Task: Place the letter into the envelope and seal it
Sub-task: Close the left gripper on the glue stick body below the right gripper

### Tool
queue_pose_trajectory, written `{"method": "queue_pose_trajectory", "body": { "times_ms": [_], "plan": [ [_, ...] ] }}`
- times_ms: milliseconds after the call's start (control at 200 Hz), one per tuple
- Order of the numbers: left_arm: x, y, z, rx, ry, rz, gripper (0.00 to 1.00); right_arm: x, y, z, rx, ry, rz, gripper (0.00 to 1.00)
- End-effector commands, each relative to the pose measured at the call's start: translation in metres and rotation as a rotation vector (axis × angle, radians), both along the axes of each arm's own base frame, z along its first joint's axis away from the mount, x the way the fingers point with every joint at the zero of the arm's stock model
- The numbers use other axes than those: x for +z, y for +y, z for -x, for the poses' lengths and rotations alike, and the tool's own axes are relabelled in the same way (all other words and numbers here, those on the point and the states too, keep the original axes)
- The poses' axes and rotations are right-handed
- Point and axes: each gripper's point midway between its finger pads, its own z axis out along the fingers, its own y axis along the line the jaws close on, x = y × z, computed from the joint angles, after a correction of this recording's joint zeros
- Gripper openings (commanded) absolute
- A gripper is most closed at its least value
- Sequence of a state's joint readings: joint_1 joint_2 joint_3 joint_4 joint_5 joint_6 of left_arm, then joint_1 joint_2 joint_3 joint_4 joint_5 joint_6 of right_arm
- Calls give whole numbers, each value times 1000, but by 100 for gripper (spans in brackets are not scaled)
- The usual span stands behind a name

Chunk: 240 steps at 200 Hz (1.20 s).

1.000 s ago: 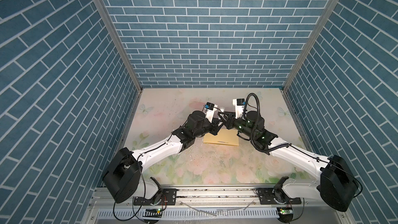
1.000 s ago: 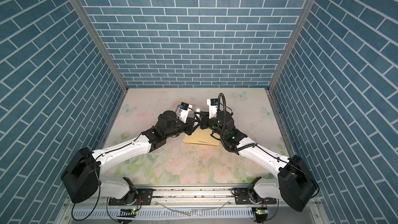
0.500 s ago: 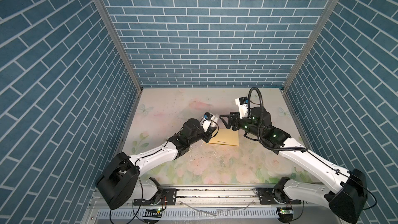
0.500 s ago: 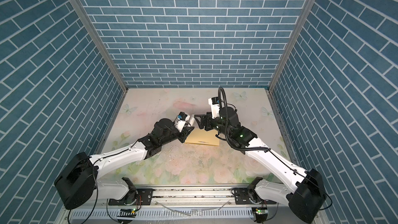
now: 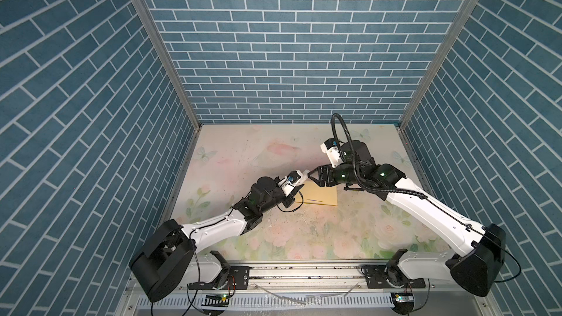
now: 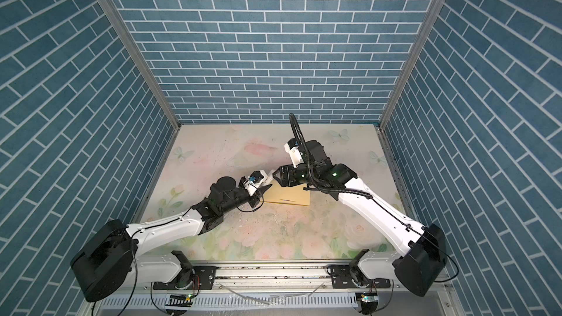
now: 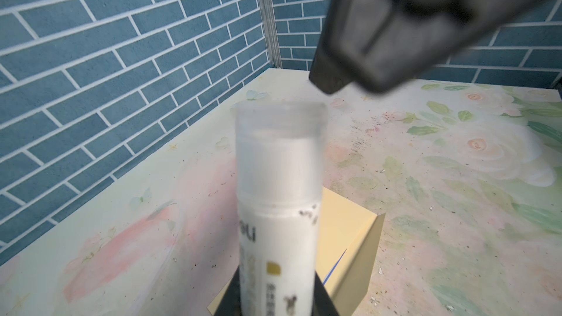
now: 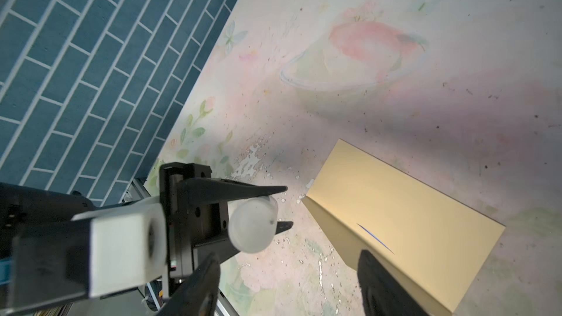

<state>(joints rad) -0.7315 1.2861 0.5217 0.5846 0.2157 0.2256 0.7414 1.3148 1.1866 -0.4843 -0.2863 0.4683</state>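
Two arms (image 5: 213, 232) meet over the bench (image 5: 243, 153): the left end effector (image 8: 287, 207) pinches a capped glue stick (image 7: 278, 208); the right end effector (image 8: 287, 256) hangs spread just beside its cap. The envelope (image 8: 395, 202) lies flat below them.

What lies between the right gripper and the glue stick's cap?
Nothing: the left wrist view shows a bare gap, only table behind, between the right gripper and the capped glue stick.

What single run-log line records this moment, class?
left pincer: shut on glue stick | right pincer: open, near its capped end | envelope: lying on table
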Motion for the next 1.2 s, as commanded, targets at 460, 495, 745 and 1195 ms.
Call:
{"method": "queue_pose_trajectory", "body": {
  "times_ms": [460, 495, 745, 1195],
  "plan": [
    [7, -11, 6, -66, -4, 26, 0, 26, 25, -7, 46, 5, -98, 52],
    [6, -11, 6, -66, -1, 25, 0, 25, 26, -7, 47, 8, -98, 50],
    [3, -13, 7, -76, 14, 18, 0, 21, 30, -8, 55, 22, -100, 31],
    [-9, -13, 5, -70, 38, -15, 0, 33, 21, -10, 39, -29, -85, 9]
  ]
}}
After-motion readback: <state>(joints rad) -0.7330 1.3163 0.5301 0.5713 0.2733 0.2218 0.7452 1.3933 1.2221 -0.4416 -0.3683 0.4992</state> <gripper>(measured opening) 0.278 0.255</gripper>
